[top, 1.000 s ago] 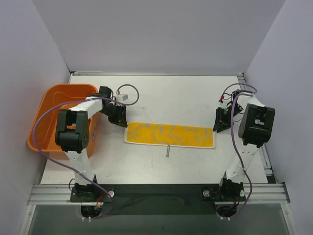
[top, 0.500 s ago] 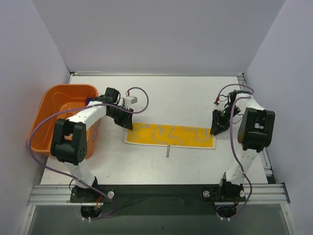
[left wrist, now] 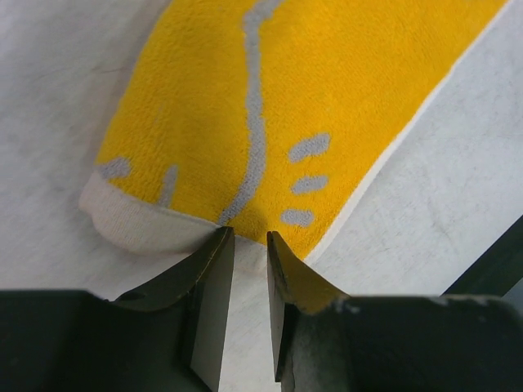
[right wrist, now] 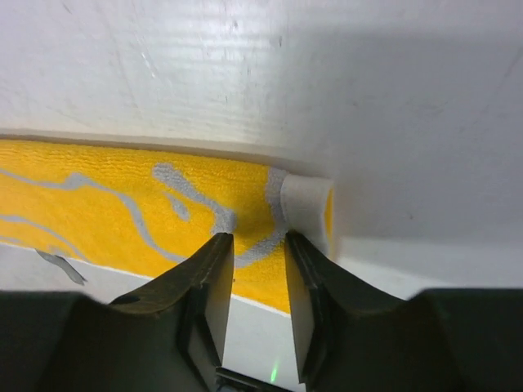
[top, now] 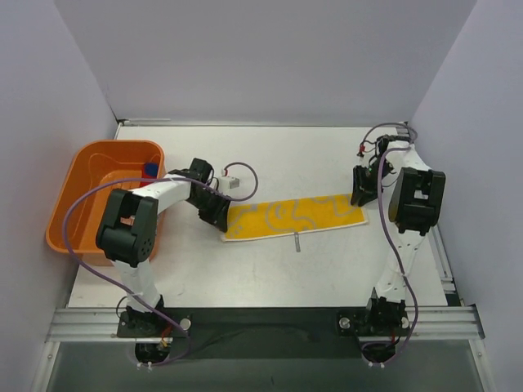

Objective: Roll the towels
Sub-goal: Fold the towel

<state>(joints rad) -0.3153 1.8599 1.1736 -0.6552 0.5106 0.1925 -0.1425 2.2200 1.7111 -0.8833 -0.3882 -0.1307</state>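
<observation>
The yellow towel (top: 298,216) lies flat and slanted across the middle of the table, pale markings up. My left gripper (top: 221,219) is at its left end. In the left wrist view the jaws (left wrist: 248,237) stand a narrow gap apart, tips at the towel's (left wrist: 310,82) near edge, where a white lip (left wrist: 135,224) is turned up. My right gripper (top: 358,196) is at the right end. Its jaws (right wrist: 257,238) are slightly apart over the towel (right wrist: 98,220), beside a small curled corner (right wrist: 306,204). A bit of blue and red cloth (top: 149,171) shows in the tub.
The orange tub (top: 82,159) stands at the table's left edge, with my left arm reaching past its right wall. A small grey piece (top: 297,242) lies just in front of the towel. Pale walls close the table at the back and sides.
Both grippers moved onto the towel's ends. The left end slid right and toward the front, the right end went back, so the towel now lies slanted. The right corner has curled.
</observation>
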